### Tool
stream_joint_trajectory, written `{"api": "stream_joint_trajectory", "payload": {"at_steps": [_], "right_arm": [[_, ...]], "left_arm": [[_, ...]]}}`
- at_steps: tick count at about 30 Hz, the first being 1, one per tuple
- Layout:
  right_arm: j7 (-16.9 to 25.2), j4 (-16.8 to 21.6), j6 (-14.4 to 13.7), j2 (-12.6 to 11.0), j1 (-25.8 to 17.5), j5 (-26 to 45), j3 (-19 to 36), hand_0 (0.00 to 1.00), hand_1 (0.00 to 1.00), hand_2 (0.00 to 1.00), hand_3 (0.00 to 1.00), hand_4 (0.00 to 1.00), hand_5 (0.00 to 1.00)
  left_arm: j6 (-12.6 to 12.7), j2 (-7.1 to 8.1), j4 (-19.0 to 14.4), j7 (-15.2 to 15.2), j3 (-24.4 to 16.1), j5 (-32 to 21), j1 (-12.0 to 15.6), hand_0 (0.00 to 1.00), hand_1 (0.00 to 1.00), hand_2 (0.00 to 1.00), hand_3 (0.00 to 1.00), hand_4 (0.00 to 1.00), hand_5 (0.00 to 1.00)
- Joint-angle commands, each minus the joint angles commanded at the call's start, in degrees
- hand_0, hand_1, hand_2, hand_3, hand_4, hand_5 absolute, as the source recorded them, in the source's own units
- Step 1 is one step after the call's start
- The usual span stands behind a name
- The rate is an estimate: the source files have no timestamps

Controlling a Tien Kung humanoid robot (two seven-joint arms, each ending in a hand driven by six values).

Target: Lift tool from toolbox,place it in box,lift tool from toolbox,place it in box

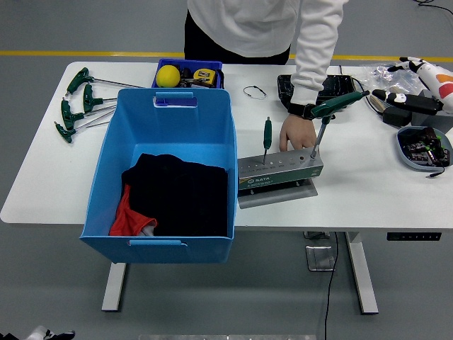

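Note:
The grey tool stand sits at the table's middle front. A green-handled driver stands upright in its left part. A green T-handle wrench stands tilted in its right end. A person leans over from the far side, and the person's hand rests on the back of the stand between the two tools. The big blue box stands to the left and holds black and red cloth. My right hand is at the far right, apart from the stand, open and empty. My left arm is just in view at the bottom left.
Several green T-handle wrenches lie at the back left. A small blue bin with a yellow ball and a tape measure stands behind the box. A black tray is behind the stand, and a grey dish of parts is at the right edge.

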Motion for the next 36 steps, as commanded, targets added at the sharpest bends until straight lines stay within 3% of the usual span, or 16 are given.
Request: {"api": "stream_joint_trajectory", "payload": {"at_steps": [5,15,25,27,34,35,36], "right_arm": [[2.57,0.06,-1.96,0.36,-1.63,11.92,0.08,0.884,0.85,0.877,0.872,0.998,0.94],[1.33,2.06,2.32,1.19,-3.96,36.27,-1.89,0.884,0.859,0.88,0.866,0.998,0.96],[2.08,2.97,1.86,1.26,-4.15,59.28,-1.69,0.911,0.872,0.89,0.873,0.998,0.966],[2.26,3.19,1.7,1.13,-4.06,59.97,-1.74,0.911,0.872,0.89,0.873,0.998,0.966],[5.92,4.24,0.87,-0.27,-2.31,44.4,-2.33,0.927,0.883,0.895,0.869,0.998,0.941],[6.69,4.56,1.06,-0.85,-1.61,41.79,-2.95,0.975,0.906,0.902,0.874,0.998,0.877],[7.34,4.95,1.23,-1.41,-0.93,39.18,-3.69,0.975,0.906,0.902,0.874,0.998,0.877]], "left_arm": [[-0.07,0.05,0.0,-0.05,0.22,-0.15,-0.03,0.692,0.66,0.68,0.632,0.662,0.669],[0.11,-0.02,0.0,-0.13,0.81,-0.91,-0.28,0.692,0.66,0.68,0.631,0.661,0.668],[-0.04,0.15,0.0,-0.23,1.33,-1.32,-0.46,0.693,0.66,0.679,0.63,0.661,0.668],[-0.06,0.18,0.0,-0.24,1.34,-1.37,-0.5,0.693,0.66,0.679,0.63,0.661,0.668],[-0.04,0.2,0.0,-0.22,1.26,-1.28,-0.67,0.693,0.66,0.68,0.628,0.661,0.667],[-0.05,0.22,0.0,-0.22,1.28,-1.26,-0.72,0.693,0.66,0.68,0.629,0.661,0.667],[-0.05,0.24,0.0,-0.23,1.32,-1.28,-0.76,0.693,0.66,0.68,0.629,0.661,0.667]]}}
